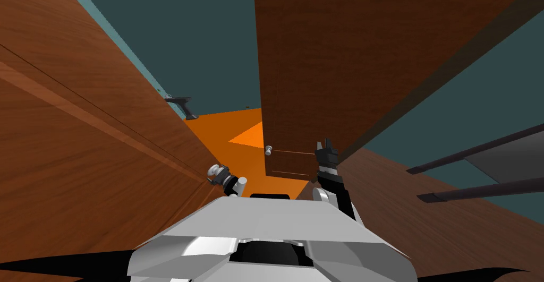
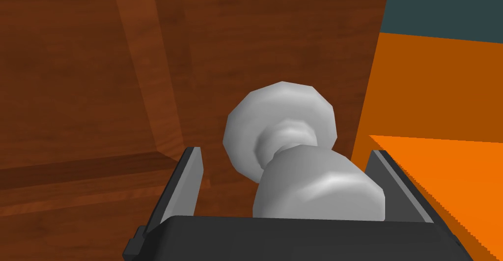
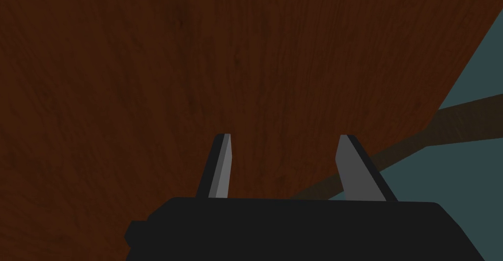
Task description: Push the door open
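Straddled the grey knob (image 2: 280,120) on the brown door (image 2: 73,76) with left gripper (image 2: 286,151) spread wide (not clamped), right gripper (image 3: 285,136) likewise parted.

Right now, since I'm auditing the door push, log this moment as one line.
left gripper: open, straddling grey knob | right gripper: open, pointed at brown door face | orange floor visible past door edge

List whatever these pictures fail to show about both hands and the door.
Left wrist view: the left hand stands open around the grey knob. The hand's dark body cuts off the knob's near end, so contact is unclear.
Right wrist view: the open right hand faces a brown panel. Whether it touches cannot be read.
Head view: a dark fitting by the teal wall is too small to name.
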You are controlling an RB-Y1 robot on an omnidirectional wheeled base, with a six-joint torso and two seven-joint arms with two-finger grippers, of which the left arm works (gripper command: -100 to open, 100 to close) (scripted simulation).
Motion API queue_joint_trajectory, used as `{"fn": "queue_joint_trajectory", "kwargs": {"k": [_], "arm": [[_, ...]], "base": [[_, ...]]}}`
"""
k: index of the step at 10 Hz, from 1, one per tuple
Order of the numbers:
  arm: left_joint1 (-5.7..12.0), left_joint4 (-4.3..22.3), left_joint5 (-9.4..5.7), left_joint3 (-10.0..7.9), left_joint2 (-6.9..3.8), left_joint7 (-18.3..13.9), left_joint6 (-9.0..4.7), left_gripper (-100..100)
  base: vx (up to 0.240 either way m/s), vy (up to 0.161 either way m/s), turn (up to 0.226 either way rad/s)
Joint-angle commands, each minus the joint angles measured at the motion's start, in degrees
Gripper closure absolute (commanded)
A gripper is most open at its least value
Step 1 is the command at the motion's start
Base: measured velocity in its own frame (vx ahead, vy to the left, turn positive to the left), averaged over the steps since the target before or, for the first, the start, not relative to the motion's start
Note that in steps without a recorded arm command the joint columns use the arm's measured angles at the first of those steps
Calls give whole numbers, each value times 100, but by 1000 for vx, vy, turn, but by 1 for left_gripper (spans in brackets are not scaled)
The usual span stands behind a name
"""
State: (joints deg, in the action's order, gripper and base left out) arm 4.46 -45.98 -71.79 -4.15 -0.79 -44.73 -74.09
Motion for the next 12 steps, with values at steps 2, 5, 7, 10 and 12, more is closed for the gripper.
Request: {"fn": "queue_joint_trajectory", "kwargs": {"k": [2,5,7,10,12], "arm": [[-34,25,-2,-161,-78,-23,-125,100],[33,121,49,-509,-85,-43,-144,100],[33,121,49,-509,-85,-43,-144,100],[67,170,75,-688,-84,-54,-153,100],[102,220,101,-870,-80,-64,-163,100]], "base": [[5,16,-11],[12,20,-65],[6,24,-10],[9,7,-45],[12,22,-41]]}}
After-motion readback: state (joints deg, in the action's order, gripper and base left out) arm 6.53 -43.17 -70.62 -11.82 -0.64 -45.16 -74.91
